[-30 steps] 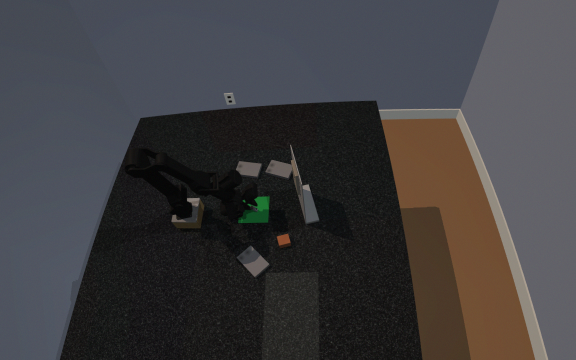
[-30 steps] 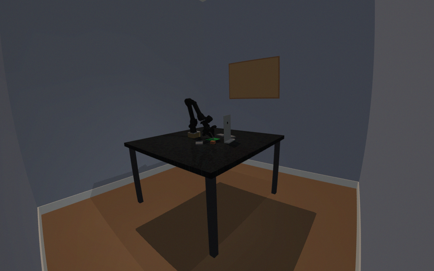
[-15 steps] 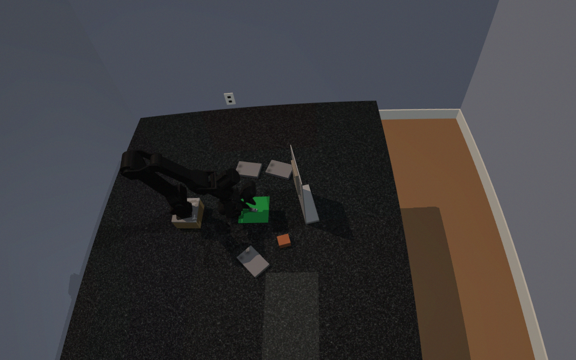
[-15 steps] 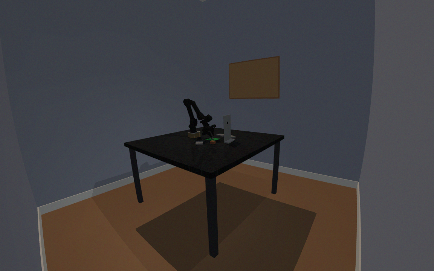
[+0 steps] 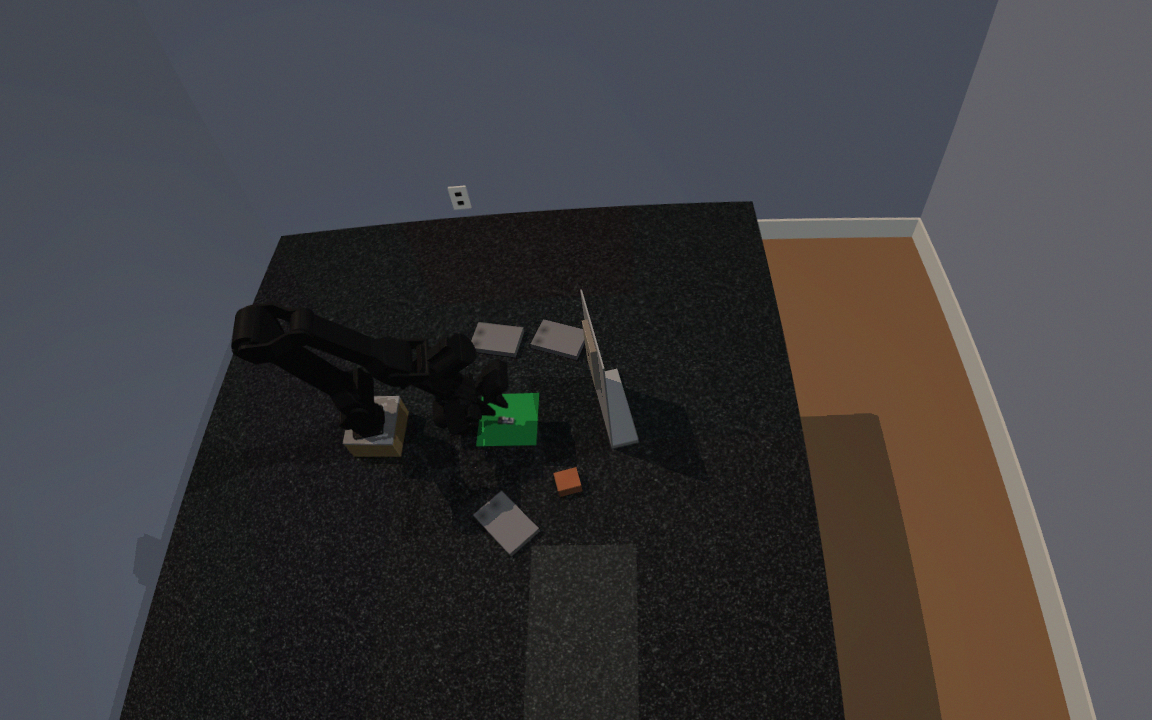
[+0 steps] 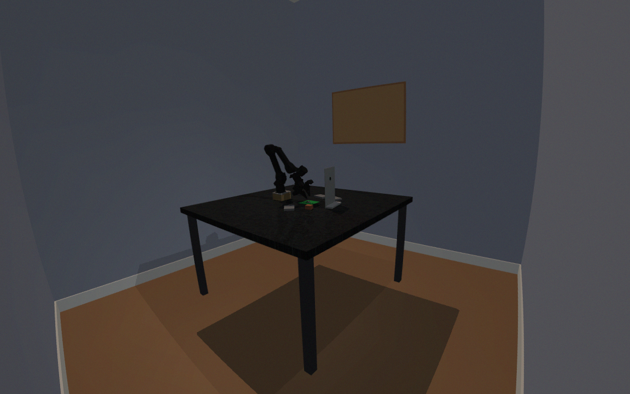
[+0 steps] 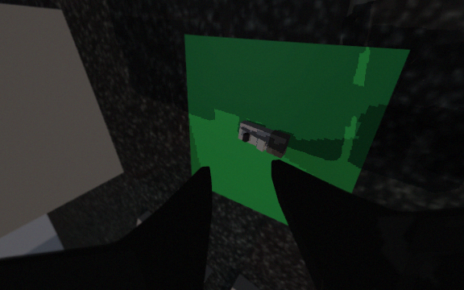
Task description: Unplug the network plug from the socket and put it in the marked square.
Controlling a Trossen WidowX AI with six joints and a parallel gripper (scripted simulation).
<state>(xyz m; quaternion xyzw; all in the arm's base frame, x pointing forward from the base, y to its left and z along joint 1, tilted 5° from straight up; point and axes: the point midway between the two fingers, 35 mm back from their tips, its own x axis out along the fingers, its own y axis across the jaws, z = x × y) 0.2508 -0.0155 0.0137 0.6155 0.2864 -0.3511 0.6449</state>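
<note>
- plug (image 7: pixel 263 138) lies flat inside green marked square (image 7: pixel 296 80), apart from fingers
- gripper (image 7: pixel 240 171) partly spread, pinching nothing, hovering over square's near edge

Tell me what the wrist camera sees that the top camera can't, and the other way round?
Only the wrist view shows the plug up close, its pale body and dark end lying on the green square, apart from the open gripper, whose fingers hold nothing. Only the top view shows the whole arm, the orange block and the grey tile nearer the camera. Both show the plug resting inside the green square.
</note>
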